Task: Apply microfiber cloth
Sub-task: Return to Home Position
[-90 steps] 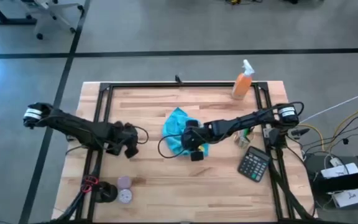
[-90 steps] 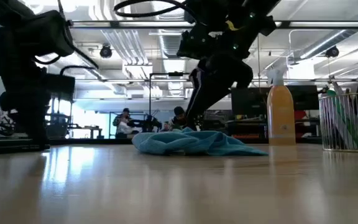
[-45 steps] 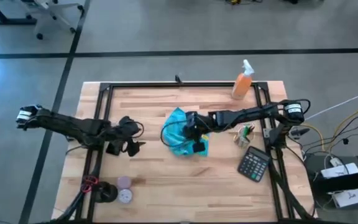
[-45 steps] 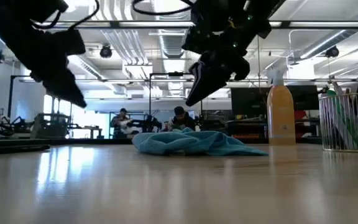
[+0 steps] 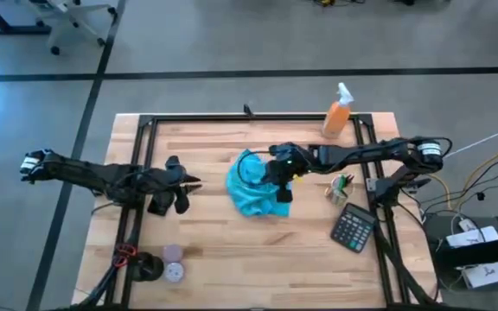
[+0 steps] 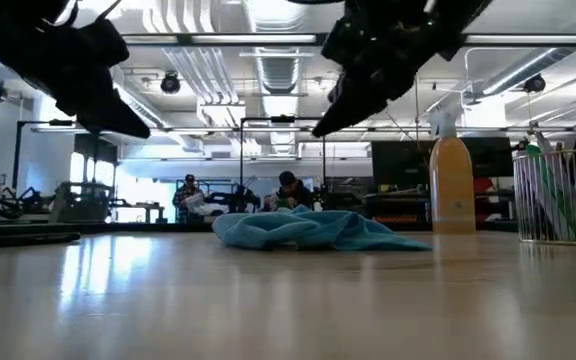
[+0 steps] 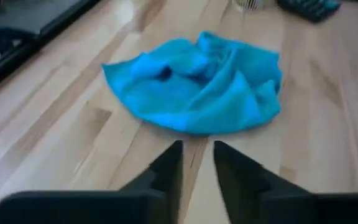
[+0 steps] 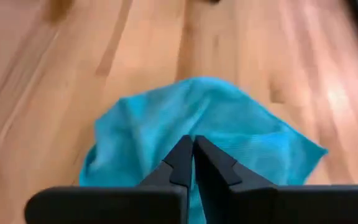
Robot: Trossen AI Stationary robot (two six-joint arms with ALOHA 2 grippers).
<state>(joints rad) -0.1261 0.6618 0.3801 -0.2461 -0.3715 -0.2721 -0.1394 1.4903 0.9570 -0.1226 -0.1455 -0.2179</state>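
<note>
While both arms hang above the wooden table (image 5: 214, 246), the right arm reaches in from the right edge to the middle, stretched long and almost flat. Its wrist bends down, so that the right gripper (image 8: 193, 144) points at the microfiber cloth (image 5: 253, 197) from above, without touching it. Its two fingers are pressed together at the tips and carry nothing. The cloth lies crumpled in a low heap about at the centre of the table, between the two grippers.

The left arm comes in from the left edge, also long and low. The left gripper (image 7: 197, 152) hovers over the left part of the table, turned toward the cloth and well apart from it. A narrow gap shows between its fingers, and nothing is in it.

An orange spray bottle (image 5: 338, 117) stands near the far right corner, and a calculator (image 5: 354, 227) lies nearer the front right. The marks on the calculator keys are too small to read, and I cannot make out any writing on the bottle.
</note>
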